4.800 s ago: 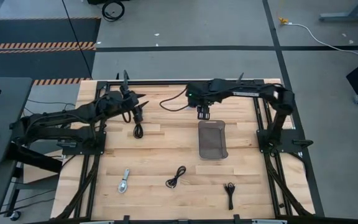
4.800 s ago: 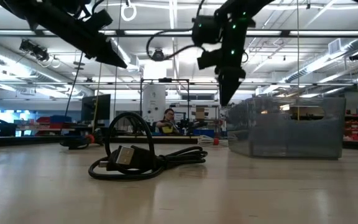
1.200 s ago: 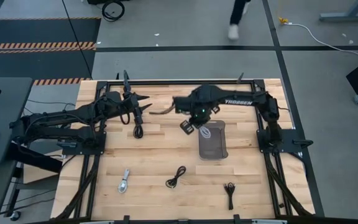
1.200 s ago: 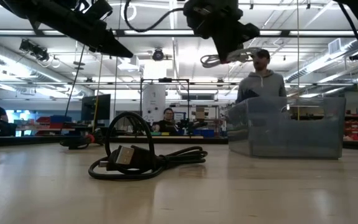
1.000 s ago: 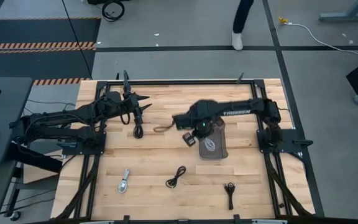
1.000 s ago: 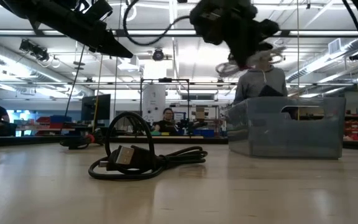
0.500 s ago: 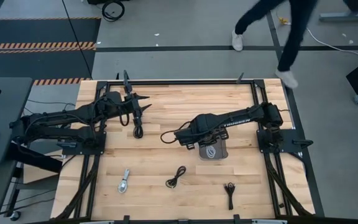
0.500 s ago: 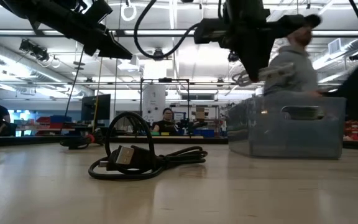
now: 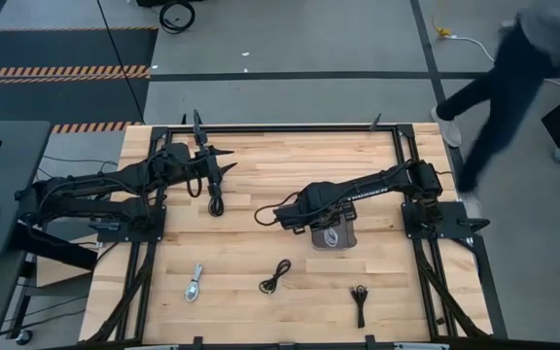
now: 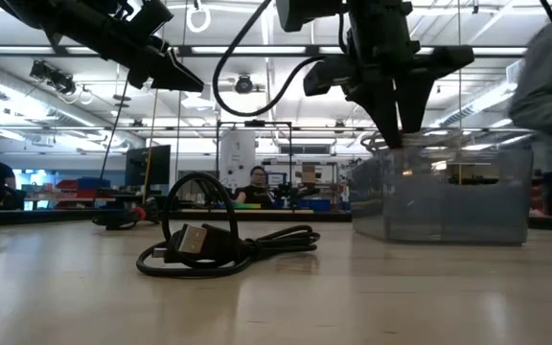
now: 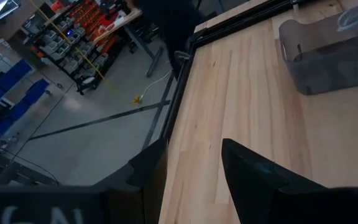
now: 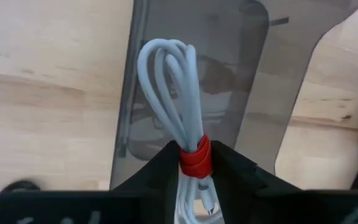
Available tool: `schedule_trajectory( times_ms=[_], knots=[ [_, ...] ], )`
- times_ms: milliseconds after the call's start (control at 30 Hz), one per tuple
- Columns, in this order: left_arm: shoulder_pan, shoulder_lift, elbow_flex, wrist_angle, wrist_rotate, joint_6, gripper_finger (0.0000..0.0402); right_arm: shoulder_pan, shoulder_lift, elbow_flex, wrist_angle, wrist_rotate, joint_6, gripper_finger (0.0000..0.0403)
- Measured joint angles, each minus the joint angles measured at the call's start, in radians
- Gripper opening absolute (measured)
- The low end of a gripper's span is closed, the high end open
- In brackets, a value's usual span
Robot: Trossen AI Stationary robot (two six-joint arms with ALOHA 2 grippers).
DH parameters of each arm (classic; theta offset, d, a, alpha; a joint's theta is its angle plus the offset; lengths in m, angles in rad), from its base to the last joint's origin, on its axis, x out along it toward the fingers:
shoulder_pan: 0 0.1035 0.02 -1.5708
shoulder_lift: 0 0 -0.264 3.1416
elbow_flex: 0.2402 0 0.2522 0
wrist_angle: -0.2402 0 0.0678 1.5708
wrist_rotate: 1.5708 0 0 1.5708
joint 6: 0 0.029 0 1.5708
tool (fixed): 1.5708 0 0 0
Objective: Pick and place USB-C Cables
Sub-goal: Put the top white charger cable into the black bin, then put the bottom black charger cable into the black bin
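Observation:
My right gripper [image 12: 195, 165] points down over the grey tray [image 12: 241, 74] and is shut on a white coiled USB-C cable [image 12: 173, 87] bound with a red tie. In the low view it [image 10: 398, 129] stands at the tray's rim [image 10: 448, 196]. A black cable [image 9: 216, 201] lies flat on the table under my left gripper [image 9: 220, 165], which hangs open above the far left. Near the front edge lie a silver cable [image 9: 194, 283] and two black cables [image 9: 276, 277] [image 9: 359, 301]. My right gripper pinches the white cable at its red tie [image 12: 195, 155] between the two fingers. The fingers come from above, pointing down, and lie along the coil. The looped end [image 12: 166, 62] hangs below the fingertips over the tray's inside, clear of the table.
Black frame rails [image 9: 280, 127] run round the wooden table. A person [image 9: 513, 68] walks past beyond the table's far right corner. Bare wood lies between the tray and the cables near the front edge.
My right gripper has gone toward the table's near edge with the white cable, from above the tray's far end to its rim, and its wrist has rolled. The cable's loop now hangs over the tray's inside. The person has walked to the right.

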Motion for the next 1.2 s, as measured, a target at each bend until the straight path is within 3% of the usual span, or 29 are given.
schedule_trajectory(
  times_ms=[400, 700, 900, 1200],
  knots=[
    [0.0, 0.0, 0.0, -0.027, 0.0, -0.033, 0.016, 0.0, 0.0, 0.006, -0.018, 0.002, -0.037, 0.0182],
    [0.0, 0.0, 0.0, -0.031, 0.0, -0.033, 0.016, -0.005, -0.008, 0.172, -0.118, -0.107, -0.123, 0.0211],
    [0.0, 0.0, 0.0, -0.031, 0.0, -0.033, 0.016, 0.081, -0.015, 0.272, -0.095, -0.172, -0.025, 0.0209],
    [0.002, 0.0, 0.0, -0.03, 0.0, -0.033, 0.016, 0.274, -0.012, 0.241, -0.013, -0.264, 0.206, 0.0204]
  ],
)
